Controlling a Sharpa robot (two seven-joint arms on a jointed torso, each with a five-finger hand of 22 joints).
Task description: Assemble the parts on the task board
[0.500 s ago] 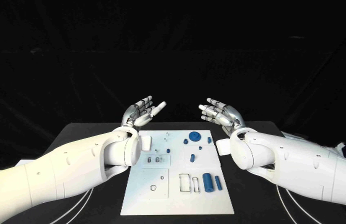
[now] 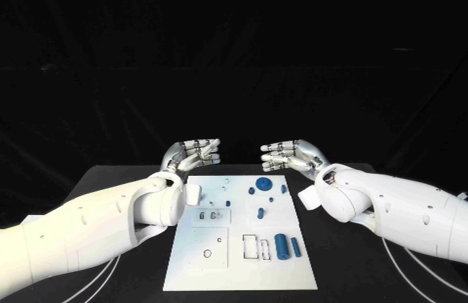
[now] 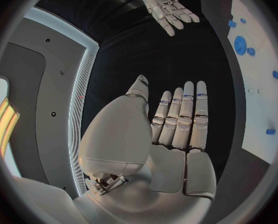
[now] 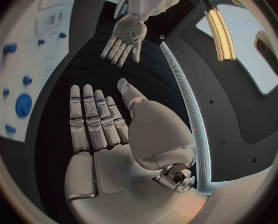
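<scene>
Left hand (image 2: 192, 153): fingers apart, holding nothing, above board's far edge | Right hand (image 2: 289, 154): same, empty, facing it | White board (image 2: 246, 262) on black tabletop (image 2: 107, 181), blue parts (image 2: 263, 183) untouched

We see both white arms reaching in toward the far end of the task board (image 2: 244, 249). The left hand (image 2: 192, 154) and the right hand (image 2: 289, 155) hover beyond that end, facing each other, apart, fingers extended and side by side, holding nothing
</scene>
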